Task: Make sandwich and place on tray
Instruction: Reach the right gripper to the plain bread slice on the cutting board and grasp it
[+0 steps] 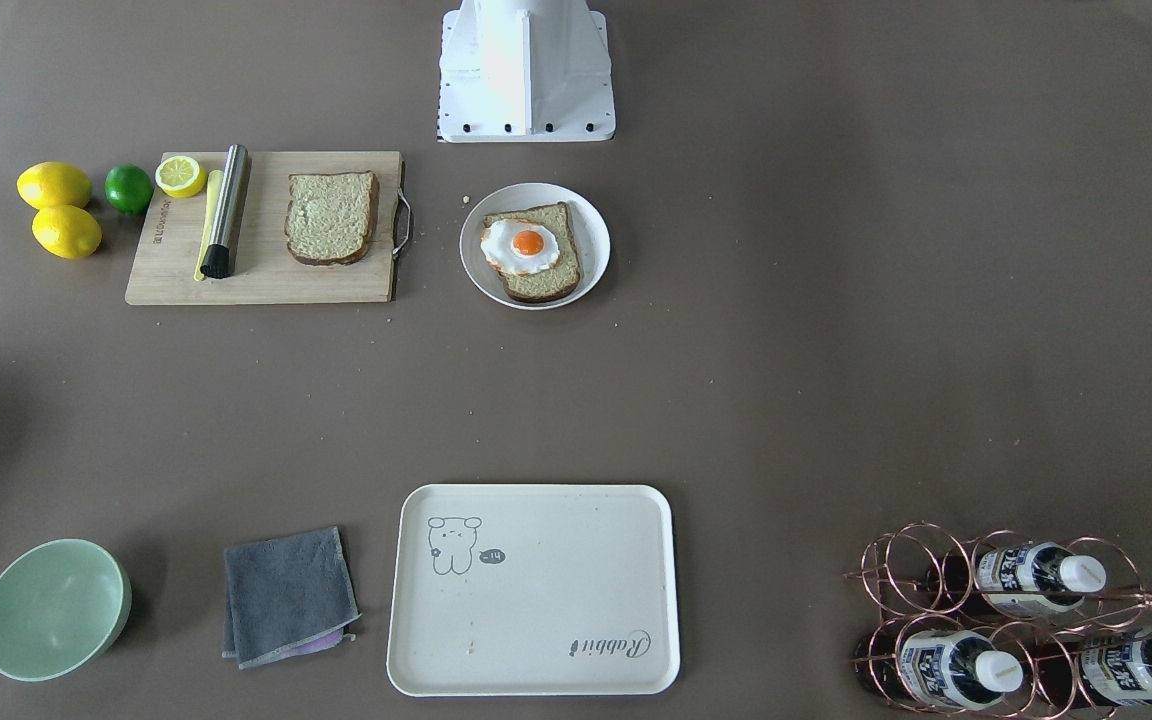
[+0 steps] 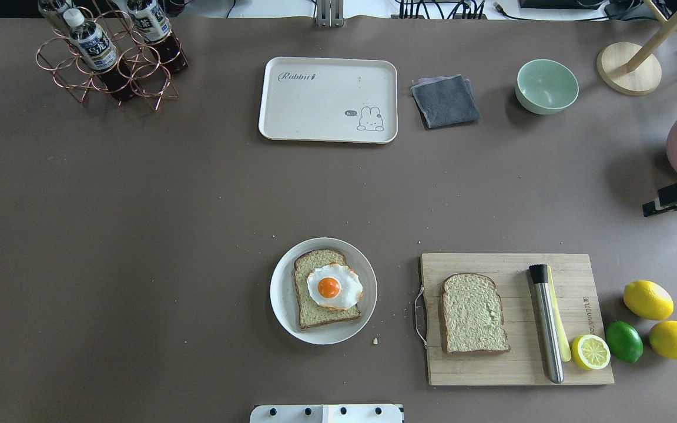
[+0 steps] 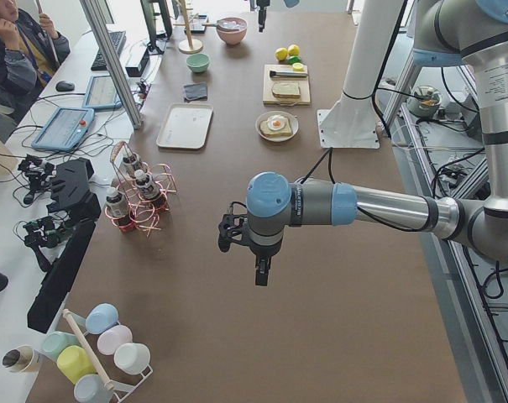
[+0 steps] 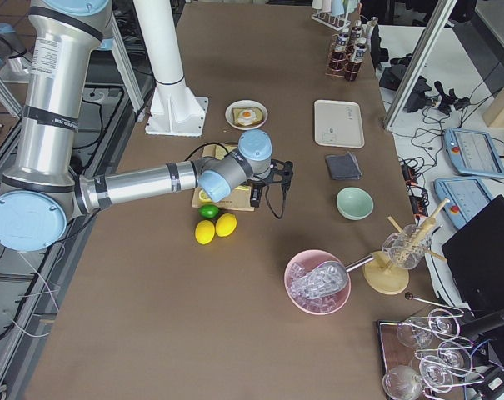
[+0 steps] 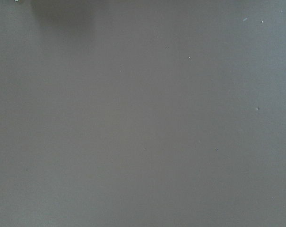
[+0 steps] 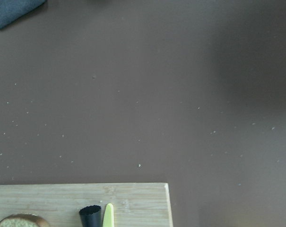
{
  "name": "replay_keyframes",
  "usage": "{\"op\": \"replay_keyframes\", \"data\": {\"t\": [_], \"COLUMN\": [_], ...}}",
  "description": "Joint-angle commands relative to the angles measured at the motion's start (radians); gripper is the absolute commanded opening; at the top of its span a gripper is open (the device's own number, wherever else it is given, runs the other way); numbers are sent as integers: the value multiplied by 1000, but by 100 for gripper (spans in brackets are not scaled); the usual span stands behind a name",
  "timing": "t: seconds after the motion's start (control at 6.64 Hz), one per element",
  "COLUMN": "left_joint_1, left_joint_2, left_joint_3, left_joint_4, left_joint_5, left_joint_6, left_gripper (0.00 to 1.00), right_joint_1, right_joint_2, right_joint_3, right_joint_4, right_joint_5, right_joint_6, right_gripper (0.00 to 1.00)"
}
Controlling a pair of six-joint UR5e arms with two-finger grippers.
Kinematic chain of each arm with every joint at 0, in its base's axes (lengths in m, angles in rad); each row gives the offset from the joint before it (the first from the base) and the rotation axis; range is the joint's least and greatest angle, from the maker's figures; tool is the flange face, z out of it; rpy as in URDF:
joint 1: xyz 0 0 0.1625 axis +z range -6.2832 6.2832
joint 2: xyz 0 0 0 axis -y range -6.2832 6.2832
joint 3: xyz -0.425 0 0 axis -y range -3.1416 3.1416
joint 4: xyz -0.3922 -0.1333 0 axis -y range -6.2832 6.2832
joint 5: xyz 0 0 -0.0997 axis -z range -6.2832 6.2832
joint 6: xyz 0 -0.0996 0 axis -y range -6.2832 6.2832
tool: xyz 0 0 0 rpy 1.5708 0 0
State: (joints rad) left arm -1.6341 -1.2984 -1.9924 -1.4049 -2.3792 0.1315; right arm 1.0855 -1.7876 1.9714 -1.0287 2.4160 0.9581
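The sandwich is in parts. One bread slice [image 2: 321, 314] with the fried egg [image 2: 334, 286] on top lies on a round white plate [image 2: 282, 294] near the robot base. The second bread slice [image 2: 472, 314] lies on the wooden cutting board [image 2: 515, 370]. The cream tray [image 2: 327, 100] sits bare at the table's far side. My left gripper [image 3: 260, 273] hangs over bare table far to the left; I cannot tell if it is open. My right gripper [image 4: 258, 190] hangs beyond the board's far right corner; its black parts [image 2: 676, 202] are cut off at the overhead view's edge.
A steel tool [image 2: 547, 323], half lemon [image 2: 590, 351], lime [image 2: 623, 341] and two lemons [image 2: 647, 299] lie on or by the board. A grey cloth [image 2: 445, 101] and green bowl [image 2: 546, 86] sit right of the tray. A copper bottle rack [image 2: 109, 59] stands far left.
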Motion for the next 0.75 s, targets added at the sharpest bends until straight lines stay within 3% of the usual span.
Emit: {"op": "replay_keyframes", "data": {"t": [0.0, 0.15, 0.45, 0.6], "left_joint_1": [0, 0, 0, 0], "left_joint_2": [1, 1, 1, 1], "left_joint_3": [1, 1, 6, 7], "left_joint_4": [-6, -6, -6, -6], "left_joint_5": [0, 0, 0, 0], "left_joint_6": [-1, 0, 3, 3], "left_gripper": [98, 98, 98, 98], "right_joint_1": [-230, -328, -532, -550], "right_joint_2": [4, 40, 124, 126], "right_joint_3": [68, 111, 98, 92], "right_joint_4": [101, 101, 95, 94], "right_joint_5": [-115, -170, -382, -394], "right_joint_6": [224, 319, 424, 424], "right_gripper": [93, 93, 90, 90]}}
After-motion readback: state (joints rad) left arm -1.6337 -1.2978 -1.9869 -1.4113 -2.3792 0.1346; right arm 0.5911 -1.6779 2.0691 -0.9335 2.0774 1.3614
